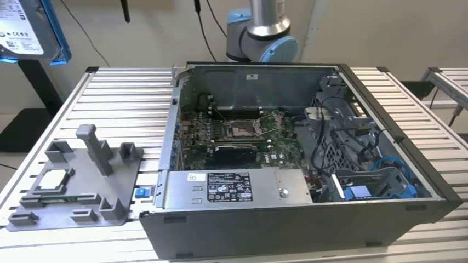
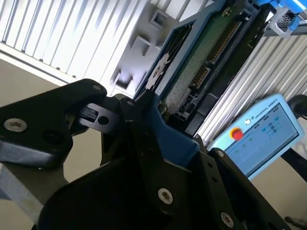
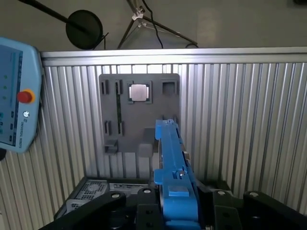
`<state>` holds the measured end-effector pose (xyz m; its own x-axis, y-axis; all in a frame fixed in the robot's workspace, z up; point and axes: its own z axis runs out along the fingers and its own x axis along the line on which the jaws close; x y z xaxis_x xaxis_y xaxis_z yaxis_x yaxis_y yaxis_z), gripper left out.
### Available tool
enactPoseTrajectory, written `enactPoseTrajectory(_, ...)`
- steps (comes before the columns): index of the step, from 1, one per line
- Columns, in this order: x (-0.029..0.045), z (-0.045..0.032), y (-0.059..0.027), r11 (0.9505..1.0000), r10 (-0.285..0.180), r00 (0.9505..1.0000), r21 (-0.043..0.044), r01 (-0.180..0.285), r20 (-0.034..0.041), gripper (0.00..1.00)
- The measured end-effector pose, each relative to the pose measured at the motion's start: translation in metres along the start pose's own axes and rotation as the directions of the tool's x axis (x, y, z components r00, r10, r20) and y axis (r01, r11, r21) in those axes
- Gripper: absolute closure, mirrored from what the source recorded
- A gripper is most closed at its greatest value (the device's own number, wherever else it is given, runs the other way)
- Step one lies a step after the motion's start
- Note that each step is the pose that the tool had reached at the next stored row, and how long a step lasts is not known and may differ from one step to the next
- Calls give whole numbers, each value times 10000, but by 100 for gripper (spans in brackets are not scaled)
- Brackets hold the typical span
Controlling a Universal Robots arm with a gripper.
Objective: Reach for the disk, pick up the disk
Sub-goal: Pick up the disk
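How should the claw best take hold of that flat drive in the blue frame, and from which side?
By the blue bracket at one end of the disk, coming in end-on so the claw pinches its two broad faces. The disk is thin and flat, so those faces offer parallel surfaces; it looks held that way now.

Open computer case (image 1: 292,233) on slatted surface (image 1: 124,98); power supply (image 1: 234,189) inside. Toward exterior view's left, grey fixture plate (image 1: 55,205) carrying square silver chip (image 1: 52,178). Teach pendant (image 3: 14,96) (image 2: 259,134) in both wrist views.
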<state>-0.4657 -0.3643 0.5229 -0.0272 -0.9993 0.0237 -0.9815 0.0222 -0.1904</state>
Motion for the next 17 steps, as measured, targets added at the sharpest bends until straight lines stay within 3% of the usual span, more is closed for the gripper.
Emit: enactPoseTrajectory(17, -10, 75, -387, 10000, 0, 10000, -1, 0, 0, 100)
